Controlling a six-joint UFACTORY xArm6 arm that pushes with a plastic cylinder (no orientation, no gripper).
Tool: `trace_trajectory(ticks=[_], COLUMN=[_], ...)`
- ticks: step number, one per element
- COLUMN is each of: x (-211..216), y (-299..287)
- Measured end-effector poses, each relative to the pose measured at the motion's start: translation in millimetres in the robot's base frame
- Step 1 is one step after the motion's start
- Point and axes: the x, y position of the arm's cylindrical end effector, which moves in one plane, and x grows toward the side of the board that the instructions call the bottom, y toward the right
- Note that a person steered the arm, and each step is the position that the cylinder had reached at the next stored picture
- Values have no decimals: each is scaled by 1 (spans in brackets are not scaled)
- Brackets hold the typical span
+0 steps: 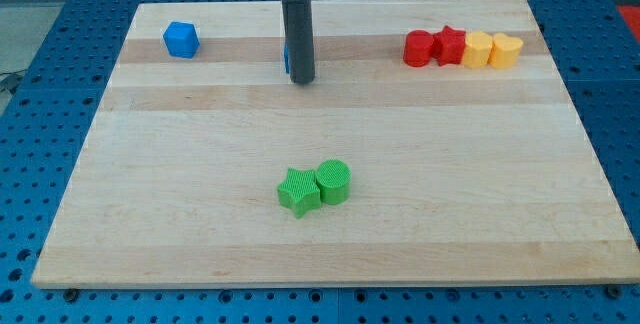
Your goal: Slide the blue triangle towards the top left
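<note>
My tip point(302, 80) is the lower end of the dark rod, on the board near the view's top centre. A blue block point(287, 59), most likely the blue triangle, is almost wholly hidden behind the rod; only a thin blue sliver shows at the rod's left side. Its shape cannot be made out. A blue cube-like block point(181, 39) sits near the view's top left, well left of my tip.
A row at the view's top right holds a red cylinder point(418, 48), a red star point(450, 45), a yellow block point(479, 49) and a yellow heart point(507, 51). A green star point(298, 192) touches a green cylinder point(334, 181) at lower centre. The wooden board point(150, 214) lies on a blue pegboard.
</note>
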Motion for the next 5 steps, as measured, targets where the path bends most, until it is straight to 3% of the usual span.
trace_trajectory(ticks=[1,2,5], x=[43,12,-4], y=[57,58,15])
